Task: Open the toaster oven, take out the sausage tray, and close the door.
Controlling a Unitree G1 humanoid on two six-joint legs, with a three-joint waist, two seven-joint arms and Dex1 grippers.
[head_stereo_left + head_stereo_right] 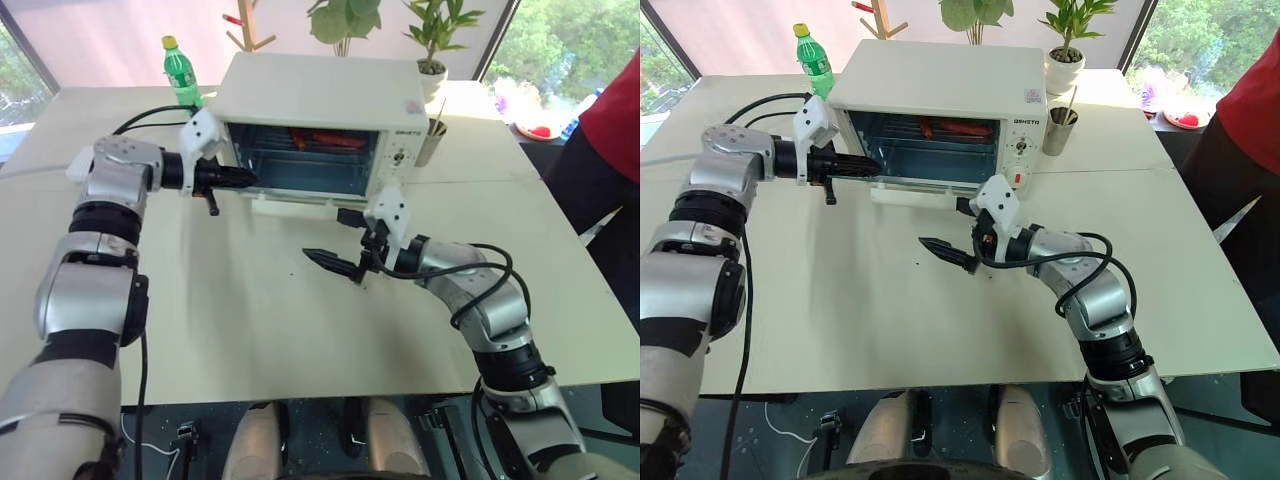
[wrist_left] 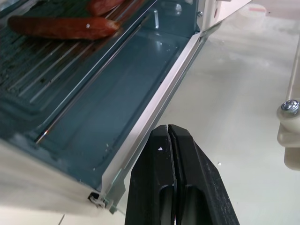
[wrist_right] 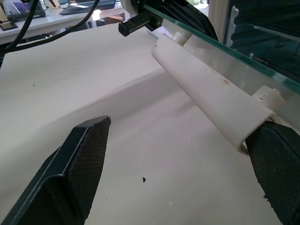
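Nearest the head camera, the right gripper (image 1: 962, 233) hangs low over the table (image 1: 250, 330) with its two black fingers spread wide and nothing between them; in the right wrist view the door's long white bar handle (image 3: 206, 91) lies just beside one fingertip, not enclosed.

Going by size, one pale table carries everything. On it, toward the far side, stands one toaster oven (image 1: 320, 95), white, with its knobs at the right end. Its single door (image 1: 300, 200) is only swung partway down in front of the cavity, so the opening step looks unfinished. Inside, one sausage tray (image 2: 51, 61) sits on the upper level, and two reddish-brown sausages (image 2: 61, 26) lie on its ribbed base. The left gripper (image 1: 243, 179) is at the left end of the oven mouth, fingers pressed together and gripping nothing, with its tip just above the door's hinge edge, below and short of the tray.

So the step in hand appears to be opening the door. Once it is down, I judge, those closed fingers must part, rise to the tray's front lip and pinch it before drawing it out level over the lowered door.

Beside the oven stand one green bottle (image 1: 181, 70) and one small metal cup (image 1: 433, 140).
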